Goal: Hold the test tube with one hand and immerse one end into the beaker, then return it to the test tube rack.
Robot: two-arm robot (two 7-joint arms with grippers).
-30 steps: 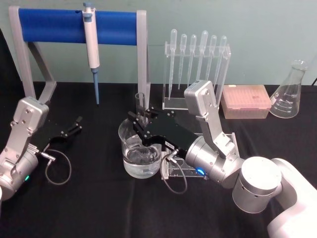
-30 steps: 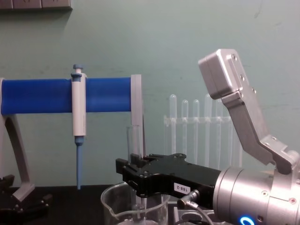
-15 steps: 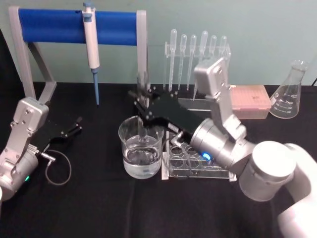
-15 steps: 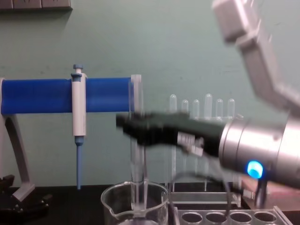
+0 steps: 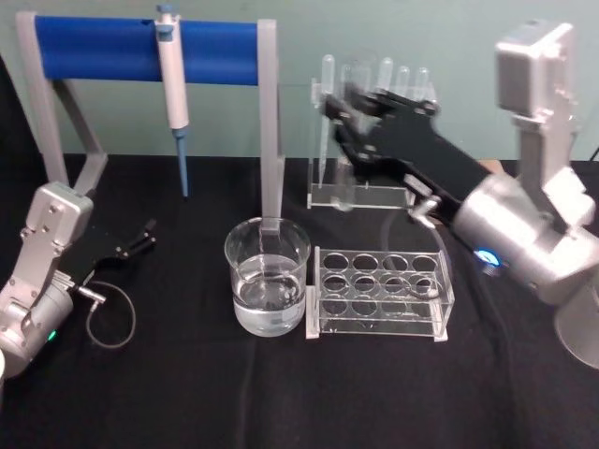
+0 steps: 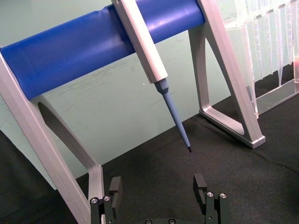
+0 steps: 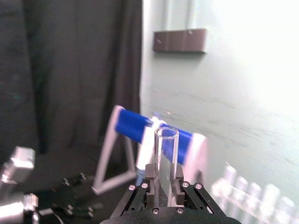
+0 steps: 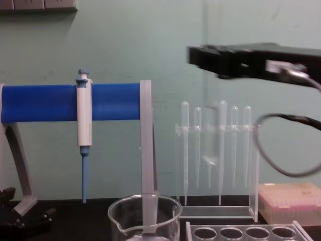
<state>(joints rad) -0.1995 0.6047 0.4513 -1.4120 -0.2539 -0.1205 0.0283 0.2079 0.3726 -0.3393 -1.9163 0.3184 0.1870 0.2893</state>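
Glass test tube (image 7: 166, 156), right end effector (image 7: 161, 179) raised

We see the left gripper (image 6: 159, 196) low over the black tabletop (image 6: 243, 177), its two black fingers (image 6: 114, 191) spread apart with nothing between them. Beyond it at twelve o'clock, a blue-tipped pipettor (image 6: 154, 70) hangs from the blue bar stand (image 6: 70, 56). At two o'clock stands a clear pipette rack (image 6: 266, 51).

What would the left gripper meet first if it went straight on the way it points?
Probably the blue pipette tip hanging from the blue-barred stand, which lies ahead of the open left gripper; depth is uncertain.
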